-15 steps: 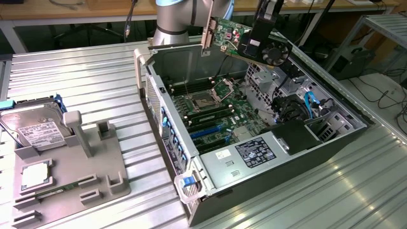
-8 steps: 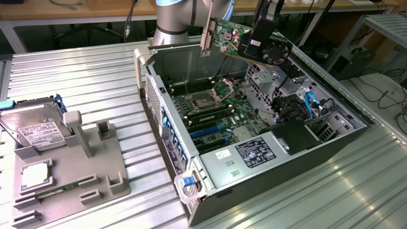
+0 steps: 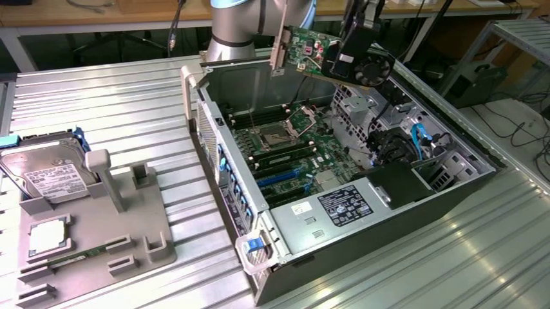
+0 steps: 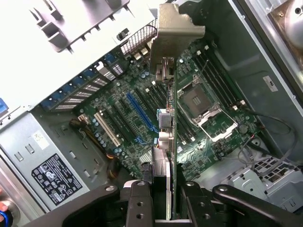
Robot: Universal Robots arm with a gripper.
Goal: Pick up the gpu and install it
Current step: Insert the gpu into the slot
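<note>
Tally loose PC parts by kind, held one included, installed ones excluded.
Green circuit-board gpu with silver metal bracket: 1
Boxy silver hard drive with white label: 1
Square silver processor chip: 1
Narrow green memory stick: 1
Total: 4

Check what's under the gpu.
Held in the tool, the gpu hangs over the open case: motherboard below, blue slot and CPU socket visible. The card's edge covers a strip of board between them.

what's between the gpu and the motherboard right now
Nothing: the gpu hangs in the gripper above the open case, with bare air down to the motherboard, as the exterior view shows.
</note>
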